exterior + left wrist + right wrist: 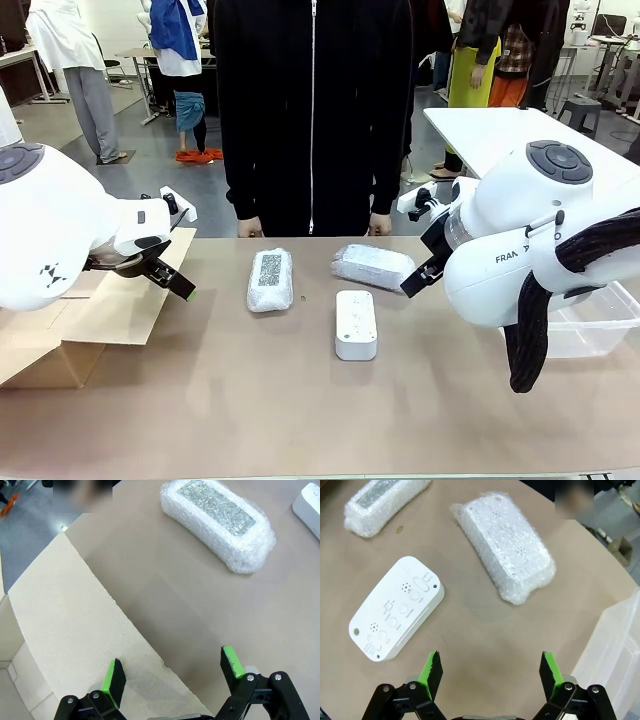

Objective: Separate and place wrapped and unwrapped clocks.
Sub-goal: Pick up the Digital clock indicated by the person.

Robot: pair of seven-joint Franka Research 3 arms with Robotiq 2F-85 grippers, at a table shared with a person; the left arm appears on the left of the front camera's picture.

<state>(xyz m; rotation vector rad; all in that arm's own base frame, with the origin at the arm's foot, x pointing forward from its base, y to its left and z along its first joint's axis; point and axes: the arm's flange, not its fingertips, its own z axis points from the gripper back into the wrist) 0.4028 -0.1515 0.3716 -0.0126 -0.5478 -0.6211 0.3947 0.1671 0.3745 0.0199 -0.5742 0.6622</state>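
Two bubble-wrapped clocks lie mid-table: one with a dark speckled face (270, 279) (218, 522) (384, 502), the other whitish (373, 267) (503, 549) to its right. The bare white unwrapped clock (356, 324) (396, 608) lies in front of them, nearer me; a corner of it (309, 504) appears in the left wrist view. My left gripper (168, 277) (172, 670) hovers open over the cardboard flap's edge, left of the speckled bundle. Open too, my right gripper (418, 278) (490, 670) hangs above bare table just right of the whitish bundle. Neither holds anything.
An open cardboard box (70, 335) (55, 630) sits at the left edge of the table. A clear plastic bin (592, 320) (615, 655) stands at the right edge. A person in black (312, 110) stands at the far side, hands at the table edge.
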